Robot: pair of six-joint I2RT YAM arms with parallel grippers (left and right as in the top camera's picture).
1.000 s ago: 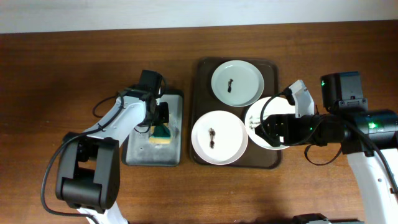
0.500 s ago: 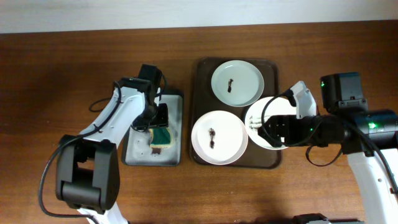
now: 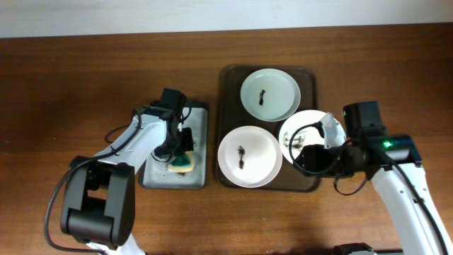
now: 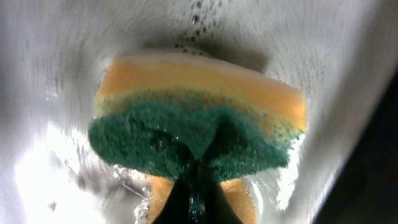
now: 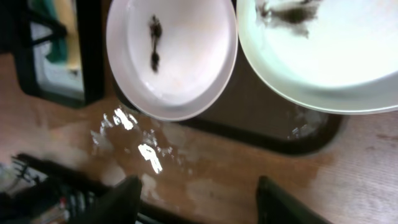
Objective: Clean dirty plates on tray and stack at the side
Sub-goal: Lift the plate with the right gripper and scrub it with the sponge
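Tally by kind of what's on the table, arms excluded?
plates: 3
trays: 2, the brown tray and the grey sponge tray
sponge: 1
total: 6

plates (image 3: 256, 159): white, dark smears | tray (image 3: 228, 106): dark brown | sponge (image 4: 199, 124): green over yellow | table (image 3: 71, 85): brown wood grain

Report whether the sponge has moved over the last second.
Yes. The sponge, held in the left pincer, has slid toward the robot-side end of the grey tray.
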